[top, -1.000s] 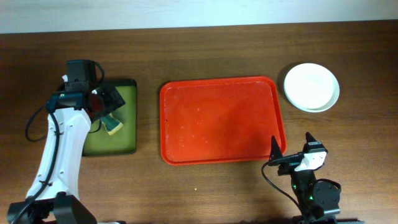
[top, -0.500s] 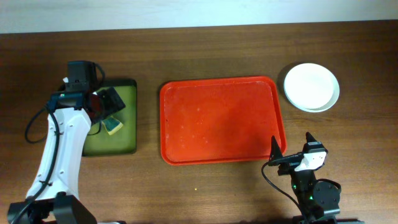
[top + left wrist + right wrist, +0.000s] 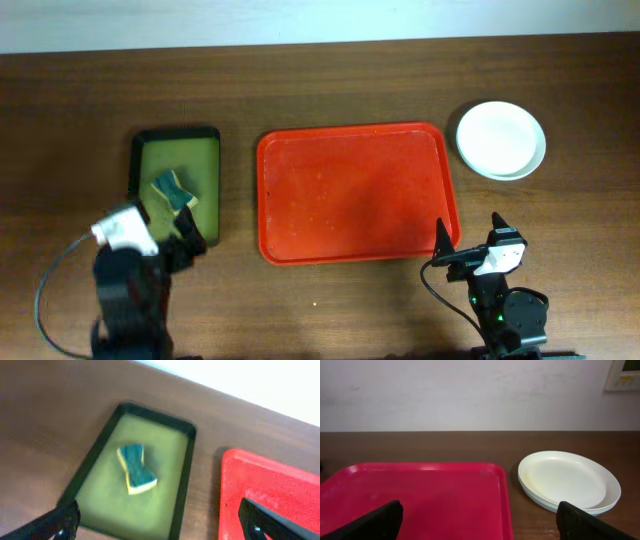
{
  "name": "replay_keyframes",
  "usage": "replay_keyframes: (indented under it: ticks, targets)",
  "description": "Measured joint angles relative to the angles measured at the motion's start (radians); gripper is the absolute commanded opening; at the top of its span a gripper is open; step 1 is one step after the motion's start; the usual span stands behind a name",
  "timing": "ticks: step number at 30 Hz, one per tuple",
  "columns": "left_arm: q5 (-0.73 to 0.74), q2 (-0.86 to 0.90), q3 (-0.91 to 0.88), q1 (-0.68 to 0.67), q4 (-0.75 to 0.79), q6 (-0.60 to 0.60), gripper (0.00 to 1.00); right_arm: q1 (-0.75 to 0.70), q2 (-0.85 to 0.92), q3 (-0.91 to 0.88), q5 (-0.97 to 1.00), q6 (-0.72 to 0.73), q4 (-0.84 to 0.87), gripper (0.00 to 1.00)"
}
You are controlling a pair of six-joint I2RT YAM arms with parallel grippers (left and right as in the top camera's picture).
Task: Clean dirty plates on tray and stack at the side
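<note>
View from above of a brown wooden desk (image 3: 350, 80). In the middle lies a red tray (image 3: 350, 195) with no plate on it. The plates (image 3: 501, 139) sit in one neat stack on the desk just past the tray's far right corner, apart from its rim. The top one looks clean and pale, and thin rims show beneath it in the right wrist view (how many is hard to tell). That placement fits the task: washed plates go off the tray and to the side.

Left of the tray, apart from it, is a small green tray (image 3: 205, 160) with a dark rim. A sponge (image 3: 173, 190), teal on top and yellow below, lies inside it, likely parked there to keep the wet off the wood.

The left claw (image 3: 159, 506) is spread wide and holds nothing, and it faces the sponge from the near side. The right claw (image 3: 480, 510) is also spread wide and empty, raised over the desk's front edge, and it looks across the tray's near right corner toward the stack. The job looks finished.
</note>
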Motion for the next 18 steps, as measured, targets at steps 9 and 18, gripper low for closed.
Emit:
replay_keyframes:
  ticks: [9, 18]
  targets:
    - [0.067, -0.371, -0.268, 0.0, 0.298, 0.122, 0.99, 0.0, 0.0, 0.0, 0.0, 0.0, 0.0, 0.99]
    - [0.141, -0.529, -0.455, 0.0, 0.454, 0.235, 0.99, 0.0, 0.0, 0.0, 0.0, 0.0, 0.0, 0.99]
